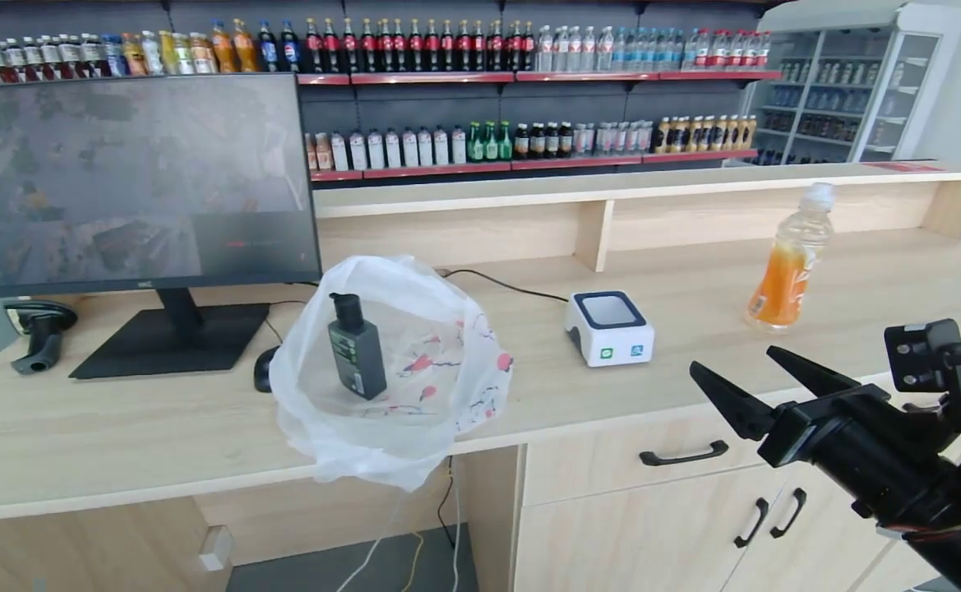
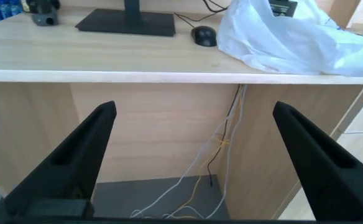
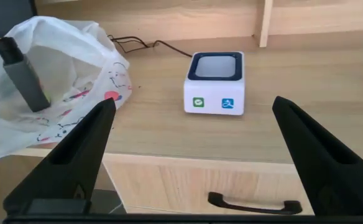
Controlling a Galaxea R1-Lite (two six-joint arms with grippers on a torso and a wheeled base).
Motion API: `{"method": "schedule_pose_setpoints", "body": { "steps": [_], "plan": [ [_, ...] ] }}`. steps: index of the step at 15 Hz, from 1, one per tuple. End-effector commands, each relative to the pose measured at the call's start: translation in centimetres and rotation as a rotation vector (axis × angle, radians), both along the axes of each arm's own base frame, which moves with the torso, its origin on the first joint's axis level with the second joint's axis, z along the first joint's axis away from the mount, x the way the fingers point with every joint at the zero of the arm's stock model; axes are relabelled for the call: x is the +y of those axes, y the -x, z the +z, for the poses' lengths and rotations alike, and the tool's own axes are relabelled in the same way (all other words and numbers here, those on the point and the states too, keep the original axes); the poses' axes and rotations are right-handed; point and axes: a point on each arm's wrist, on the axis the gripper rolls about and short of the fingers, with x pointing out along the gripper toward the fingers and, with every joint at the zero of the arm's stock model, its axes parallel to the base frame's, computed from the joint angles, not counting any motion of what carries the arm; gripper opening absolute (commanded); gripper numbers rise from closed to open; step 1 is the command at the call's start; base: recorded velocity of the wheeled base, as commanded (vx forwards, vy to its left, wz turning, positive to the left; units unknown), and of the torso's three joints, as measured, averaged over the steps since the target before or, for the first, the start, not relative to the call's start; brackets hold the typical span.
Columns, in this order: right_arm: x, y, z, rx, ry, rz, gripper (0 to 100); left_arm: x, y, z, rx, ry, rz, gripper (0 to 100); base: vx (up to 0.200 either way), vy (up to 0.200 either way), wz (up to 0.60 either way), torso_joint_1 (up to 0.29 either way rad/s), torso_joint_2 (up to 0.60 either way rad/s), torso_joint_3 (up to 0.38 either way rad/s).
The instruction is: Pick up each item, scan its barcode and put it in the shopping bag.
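- One orange drink bottle (image 1: 788,263) stood near the bench's (image 1: 118,436) right end; both arms' jaws hung open, empty.
- Tall, it might topple if a jaw clipped it.

1. Light wood counter (image 1: 118,436) runs the full width. A raised ledge (image 1: 529,193) sits along its back at 12 o'clock, with an upright divider (image 1: 593,234) under it.
2. At 5 o'clock under the counter there's a drawer (image 1: 603,464) and two cupboard doors (image 1: 677,538) below it, all with black handles.
3. The back wall (image 1: 570,103) at 12 o'clock is dark, with two red-edged shelves (image 1: 529,77) packed with bottles (image 1: 414,45).
4. Glass-door fridge (image 1: 850,90) at 2 o'clock, white frame, fully stocked.
5. Big dark monitor (image 1: 131,177) on a black stand at 10 o'clock.
6. Grey floor (image 1: 324,571) at 6 o'clock, with loose cables (image 1: 451,526) dangling down to it.
7. Light is bright and even.
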Motion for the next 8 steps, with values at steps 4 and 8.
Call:
{"method": "schedule_pose_setpoints", "body": {
  "steps": [4, 8],
  "plan": [
    [-0.10, 0.10, -0.26, 0.012, 0.007, -0.003, 100, 0.00, 0.00, 0.01, -0.002, 0.002, 0.002, 100, 0.000, -0.200, 0.00, 0.001, 0.01, 0.001],
    [0.04, -0.17, -0.41, 0.019, 0.007, -0.001, 100, 0.00, 0.00, 0.01, -0.002, 0.000, 0.002, 100, 0.000, -0.200, 0.00, 0.005, 0.01, 0.002]
  ]
}}
